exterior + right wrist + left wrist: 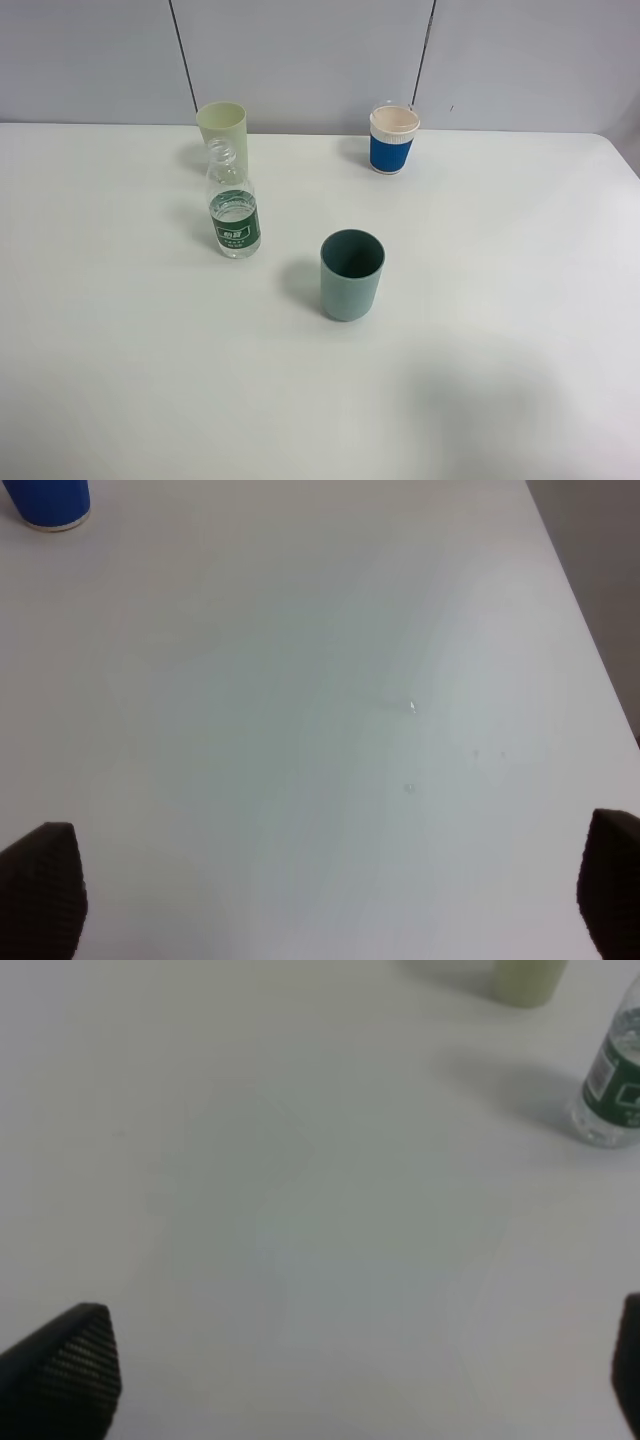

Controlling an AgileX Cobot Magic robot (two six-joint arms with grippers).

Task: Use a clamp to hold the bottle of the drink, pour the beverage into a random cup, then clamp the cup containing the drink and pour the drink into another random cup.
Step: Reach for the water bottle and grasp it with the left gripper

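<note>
Three upright: green cup [221, 125], blue cup [393, 140], teal cup [352, 273] | bottle [234, 215] near green cup | left gripper [365, 1360] wide open, empty | right gripper [335, 880] wide open, empty

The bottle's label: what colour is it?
The label is dark green with white print, clearest in the exterior high view.

Bottle [234, 212] stands before rear-left cup [223, 128], left of nearest cup [352, 276].

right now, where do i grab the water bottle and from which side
Probably the straight labelled body of the bottle, below the narrowing shoulder. It stands upright, so bring the open left gripper in level from the near side; the pale green cup stands close behind it.
</note>
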